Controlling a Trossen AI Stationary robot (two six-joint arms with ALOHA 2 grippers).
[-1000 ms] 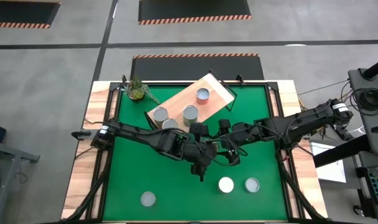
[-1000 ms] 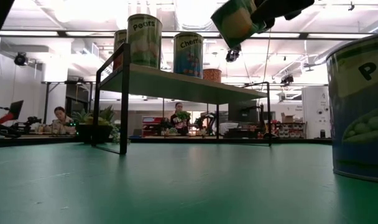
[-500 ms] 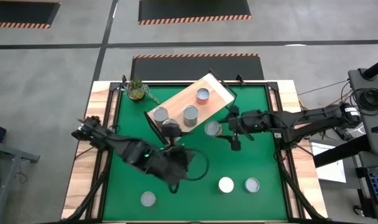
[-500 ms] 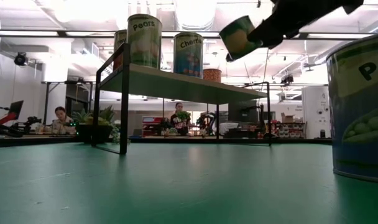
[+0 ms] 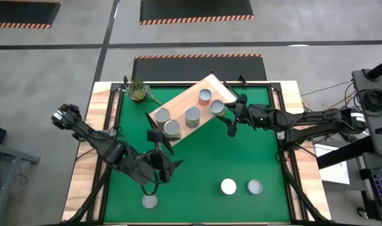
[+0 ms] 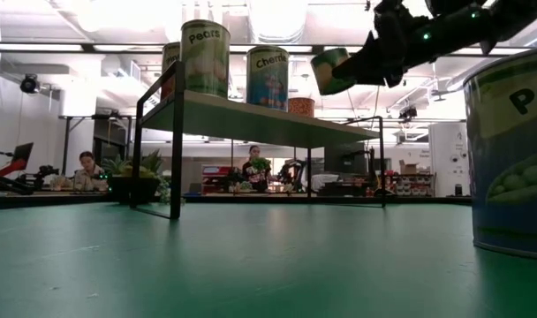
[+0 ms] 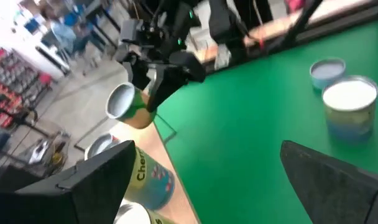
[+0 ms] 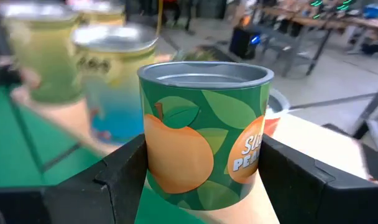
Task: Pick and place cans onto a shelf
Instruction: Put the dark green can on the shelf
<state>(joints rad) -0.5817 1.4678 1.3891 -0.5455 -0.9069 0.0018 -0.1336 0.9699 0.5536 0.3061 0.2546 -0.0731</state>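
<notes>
Right gripper (image 5: pixel 223 114): clamped on a green peach can (image 8: pixel 204 130), held tilted in the air at the edge of the shelf (image 5: pixel 178 105), the end away from the potted plant (image 5: pixel 138 90).
Left gripper (image 5: pixel 158 164): high over the green mat (image 5: pixel 254 144), close to the shelf on its near side; its dark fingers (image 7: pixel 99 171) stand wide apart with nothing between them.
Cans already on the shelf: four, as I count from above (a reddish-topped one (image 5: pixel 205 96) sits closest to the carried can).
Cans left on the mat: three in the high view, a pair (image 5: pixel 240 186) well clear of the shelf plus a lone one.
Risk, collision: the carried can comes in right beside the reddish-topped one; lowered there, it could nudge it along the board.
Risk, edge: set down too near the shelf's rim, or while tilted as it is now, it might tip off onto the mat.
Risk, frame: the black metal frame (image 6: pixel 175 150) runs along that edge and could catch the fingers.
Hard to see: whether the can's base is over the board or just outside it, I cannot tell.
Cut off: the big can (image 6: pixel 514 159) at the low view's edge shows only partly, label half read.
Blurred: the shelf cans behind the carried one, in the right wrist view.
</notes>
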